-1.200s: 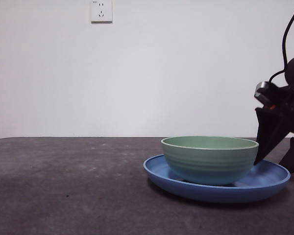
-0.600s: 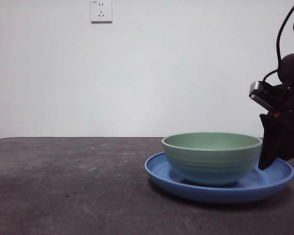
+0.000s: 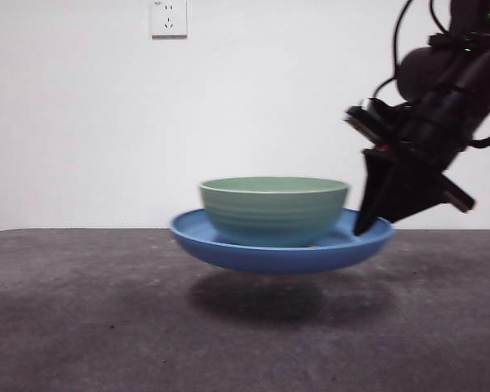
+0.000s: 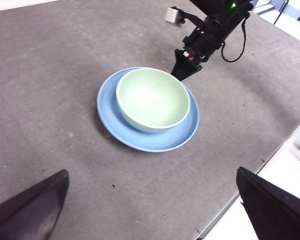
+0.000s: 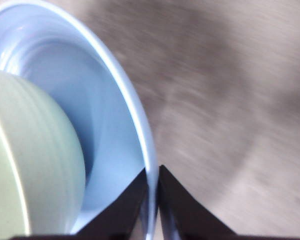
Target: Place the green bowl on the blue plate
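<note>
The green bowl [image 3: 273, 211] sits in the middle of the blue plate [image 3: 229, 249]. Plate and bowl hang level a little above the dark table, with a shadow under them. My right gripper [image 3: 367, 224] comes down from the upper right, shut on the plate's right rim. The right wrist view shows its jaws pinching that rim [image 5: 115, 75], with the bowl [image 5: 35, 160] just beside them. Seen from the left wrist, the bowl [image 4: 152, 97] is on the plate [image 4: 140, 142] and the right gripper [image 4: 182, 72] is at its far edge. My left gripper [image 4: 151, 171] is open, high above and away from them.
The grey table [image 3: 82, 310] stretches left of the plate, with a white wall and a socket [image 3: 169, 18] behind it. In the left wrist view the table's edge [image 4: 250, 187] runs near the plate's side, with a white surface beyond.
The right gripper has closed on the plate's rim, lifted plate and bowl off the table, and carried them to the left. The bowl has stayed seated on the plate.
</note>
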Robot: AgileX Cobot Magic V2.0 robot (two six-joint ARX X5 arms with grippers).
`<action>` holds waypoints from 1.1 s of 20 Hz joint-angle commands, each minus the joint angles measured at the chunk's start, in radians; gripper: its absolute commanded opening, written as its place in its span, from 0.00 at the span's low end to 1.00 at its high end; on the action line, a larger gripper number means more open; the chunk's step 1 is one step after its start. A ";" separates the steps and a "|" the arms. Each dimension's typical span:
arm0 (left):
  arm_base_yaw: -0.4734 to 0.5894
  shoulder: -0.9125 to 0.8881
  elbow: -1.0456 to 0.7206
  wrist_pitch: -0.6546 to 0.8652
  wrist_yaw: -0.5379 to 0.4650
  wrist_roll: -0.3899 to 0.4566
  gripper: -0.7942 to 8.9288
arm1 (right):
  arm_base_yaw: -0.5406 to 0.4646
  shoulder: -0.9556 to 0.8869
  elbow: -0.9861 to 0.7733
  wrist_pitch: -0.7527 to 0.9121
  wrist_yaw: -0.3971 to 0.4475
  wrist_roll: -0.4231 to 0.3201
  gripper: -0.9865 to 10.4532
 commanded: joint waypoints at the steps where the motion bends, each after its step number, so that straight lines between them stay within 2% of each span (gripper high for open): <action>1: -0.008 0.004 0.011 0.011 0.003 0.000 0.76 | 0.050 0.018 0.023 0.057 -0.014 0.097 0.09; 5: -0.008 0.004 0.011 0.011 0.003 0.000 0.76 | 0.110 0.045 0.023 0.123 -0.014 0.180 0.09; 8: -0.008 0.004 0.011 0.011 0.003 0.000 0.76 | 0.136 0.090 0.023 0.128 -0.008 0.185 0.09; 11: -0.008 0.004 0.011 0.012 0.003 0.000 0.76 | 0.144 0.121 0.023 0.130 0.058 0.185 0.09; 16: -0.008 0.004 0.011 0.012 0.003 0.000 0.76 | 0.142 0.146 0.023 0.142 0.048 0.195 0.10; 18: -0.008 0.004 0.011 0.012 0.003 0.000 0.76 | 0.143 0.146 0.023 0.147 0.054 0.204 0.14; 20: -0.008 0.004 0.011 0.012 0.003 0.000 0.76 | 0.143 0.146 0.023 0.152 0.058 0.207 0.24; 22: -0.008 0.004 0.011 0.012 0.003 0.000 0.76 | 0.142 0.146 0.023 0.158 0.060 0.201 0.25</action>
